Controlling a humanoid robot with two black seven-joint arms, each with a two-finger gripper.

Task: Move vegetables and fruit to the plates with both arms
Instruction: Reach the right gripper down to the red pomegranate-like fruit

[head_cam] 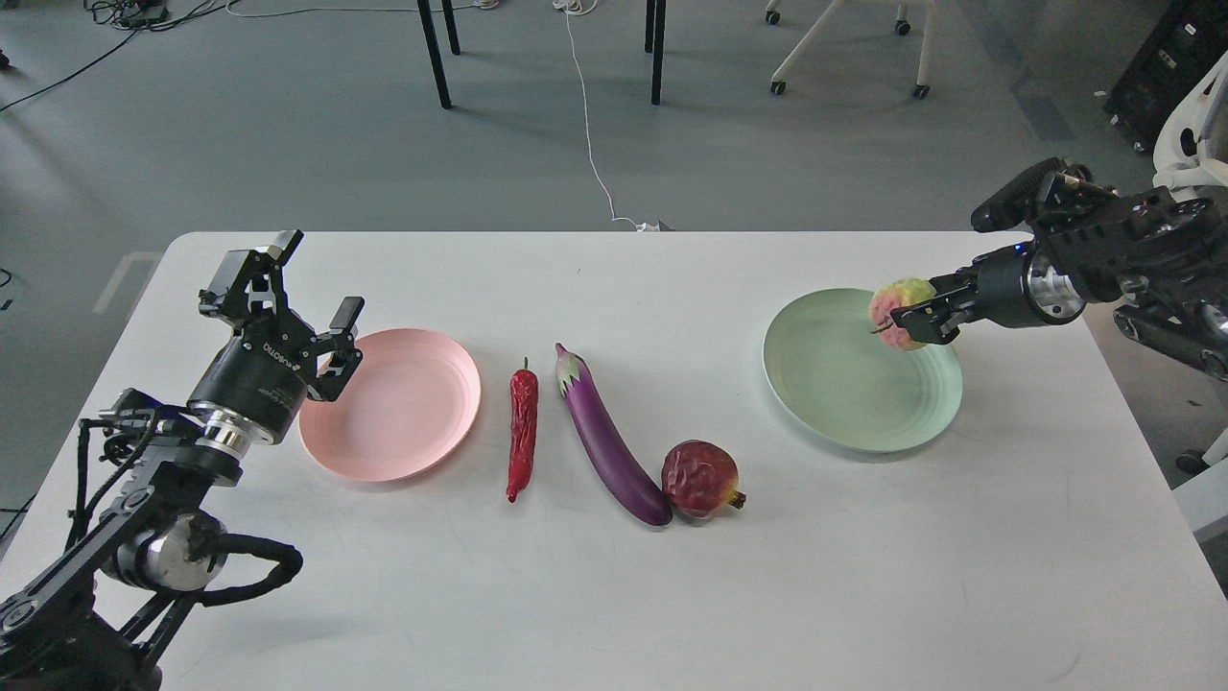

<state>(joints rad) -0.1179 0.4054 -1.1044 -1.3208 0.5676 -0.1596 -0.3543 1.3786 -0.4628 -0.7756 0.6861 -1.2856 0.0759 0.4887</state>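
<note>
Showing two plates (pixel 389 404), two fruits (pixel 701 479), two vegetables (pixel 610 447)

Gripped yellow-green fruit (pixel 900 305) over mint plate (pixel 844 384)

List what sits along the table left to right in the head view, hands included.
left hand → pink plate → red chili → eggplant → dark red fruit → green plate → yellow-green fruit, gripped by the right hand.

The right gripper (pixel 916 320) covers part of the yellow-green fruit (pixel 897 300); beyond the table (pixel 614 595), chair legs (pixel 844 48) are cropped.
</note>
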